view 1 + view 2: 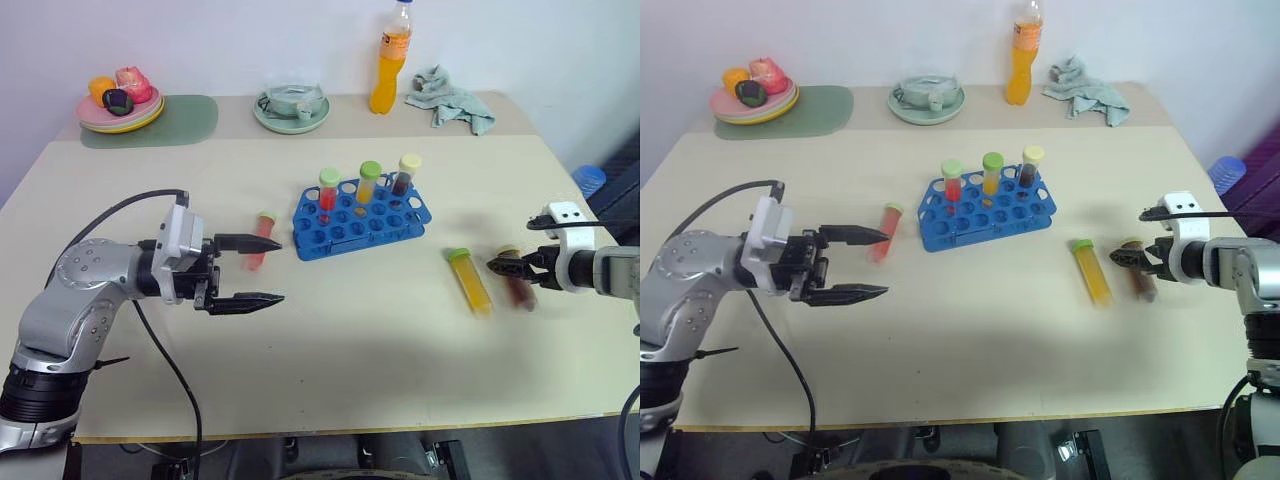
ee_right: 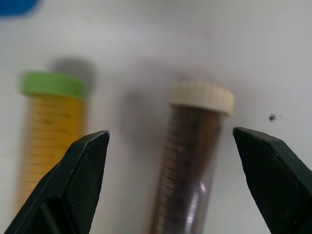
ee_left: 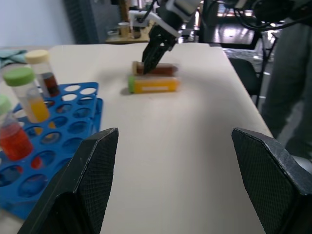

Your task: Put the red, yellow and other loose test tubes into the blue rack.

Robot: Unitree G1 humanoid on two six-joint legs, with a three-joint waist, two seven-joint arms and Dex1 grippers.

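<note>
The blue rack (image 1: 362,216) stands mid-surface with three capped tubes upright in its back row. A red tube (image 1: 260,238) lies just left of it. To the right lie a yellow, green-capped tube (image 1: 470,280) and a brown, cream-capped tube (image 2: 187,161). The right end effector (image 1: 500,266) hovers wide open over the brown tube; the left end effector (image 1: 255,270) is open and empty.

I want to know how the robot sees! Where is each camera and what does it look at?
Head eyes: look down over the table; both arms show.
Left wrist: looks between the open left gripper across to the right gripper.
Right wrist: looks between the open right gripper down at the brown tube.
Shared: the brown tube and yellow tube.
</note>
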